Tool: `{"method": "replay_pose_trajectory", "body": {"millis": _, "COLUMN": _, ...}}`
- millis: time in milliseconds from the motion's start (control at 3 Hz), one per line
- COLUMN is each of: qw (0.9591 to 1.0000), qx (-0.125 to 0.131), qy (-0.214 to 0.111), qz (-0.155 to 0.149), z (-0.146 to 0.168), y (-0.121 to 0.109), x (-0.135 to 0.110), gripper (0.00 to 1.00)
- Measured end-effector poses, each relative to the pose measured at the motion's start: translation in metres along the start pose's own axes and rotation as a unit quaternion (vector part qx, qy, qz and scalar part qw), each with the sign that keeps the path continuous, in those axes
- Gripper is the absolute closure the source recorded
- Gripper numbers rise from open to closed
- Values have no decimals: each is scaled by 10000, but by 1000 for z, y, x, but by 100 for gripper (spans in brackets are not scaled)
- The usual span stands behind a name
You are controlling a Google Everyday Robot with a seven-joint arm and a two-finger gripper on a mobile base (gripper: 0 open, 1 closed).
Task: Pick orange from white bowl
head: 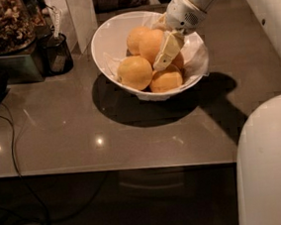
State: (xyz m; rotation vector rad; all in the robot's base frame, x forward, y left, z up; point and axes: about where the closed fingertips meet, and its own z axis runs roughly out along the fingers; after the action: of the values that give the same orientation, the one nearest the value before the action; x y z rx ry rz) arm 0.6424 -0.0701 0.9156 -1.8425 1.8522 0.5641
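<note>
The white bowl (105,44) stands on the grey counter, lined with crinkled translucent film, and holds several pale oranges. My gripper (151,54) reaches into it from the upper right. It is closed around the topmost orange (145,40). One cream finger (167,51) lies against that orange's right side; the other finger is hidden behind the fruit. Another orange (134,72) sits at the bowl's front left, and one more orange (165,80) sits under the gripper.
A dark glass cup (55,54) stands left of the bowl, beside a jar of brown bits (1,23) on a metal base. A white box (81,15) stands behind. A cable (12,147) crosses the counter's left side. My white body (272,166) fills the lower right.
</note>
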Motion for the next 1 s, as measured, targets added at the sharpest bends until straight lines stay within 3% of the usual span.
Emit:
{"method": "replay_pose_trajectory", "body": {"millis": 333, "qw": 9977, "qx": 481, "qy": 2, "qz": -487, "z": -26, "y": 15, "x": -13, "gripper": 100}}
{"method": "replay_pose_trajectory", "body": {"millis": 667, "qw": 9866, "qx": 1148, "qy": -105, "qz": -1154, "z": -58, "y": 54, "x": -48, "gripper": 100}}
{"method": "replay_pose_trajectory", "body": {"millis": 1000, "qw": 9827, "qx": 1409, "qy": -186, "qz": -1190, "z": -70, "y": 70, "x": -53, "gripper": 100}}
